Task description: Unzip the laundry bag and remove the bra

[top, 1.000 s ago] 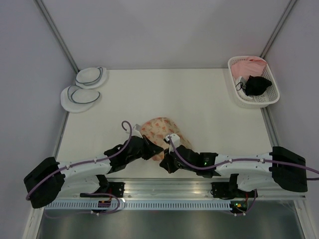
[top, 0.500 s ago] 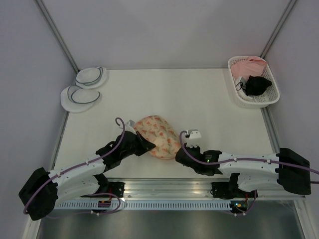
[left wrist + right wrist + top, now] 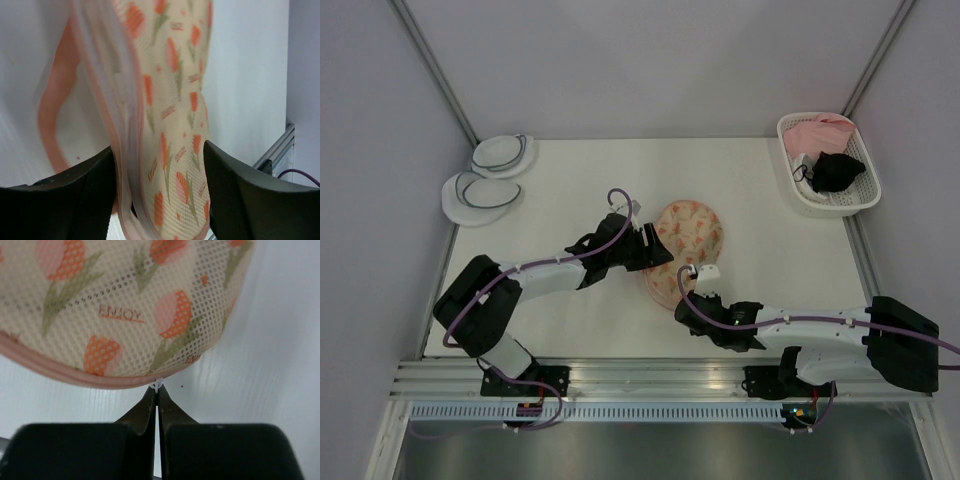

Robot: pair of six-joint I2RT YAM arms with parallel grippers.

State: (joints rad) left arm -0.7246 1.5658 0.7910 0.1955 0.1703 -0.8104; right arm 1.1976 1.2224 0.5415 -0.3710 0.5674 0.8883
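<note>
The laundry bag [image 3: 692, 230], cream mesh with orange tulips and pink trim, lies mid-table with one lobe raised. My left gripper [image 3: 653, 245] is at its left edge. In the left wrist view the bag [image 3: 172, 125] runs edge-on between the wide-apart fingers [image 3: 240, 195] of the open left gripper [image 3: 158, 146]. My right gripper [image 3: 682, 296] sits at the bag's near edge. Close up, the right gripper [image 3: 157, 389] is shut on a small white zip pull [image 3: 158, 385] at the pink trim of the bag [image 3: 125, 305]. The bra is hidden.
Two plain white round pouches [image 3: 503, 155] [image 3: 480, 195] lie at the back left corner. A white basket [image 3: 830, 190] holding pink and black garments stands at the back right. Metal posts and grey walls enclose the white table [image 3: 570, 190].
The left arm has swung toward the table's middle and its jaws have opened. The bag has shifted back and to the right, one lobe now raised. The right gripper stays shut at the bag's edge.
</note>
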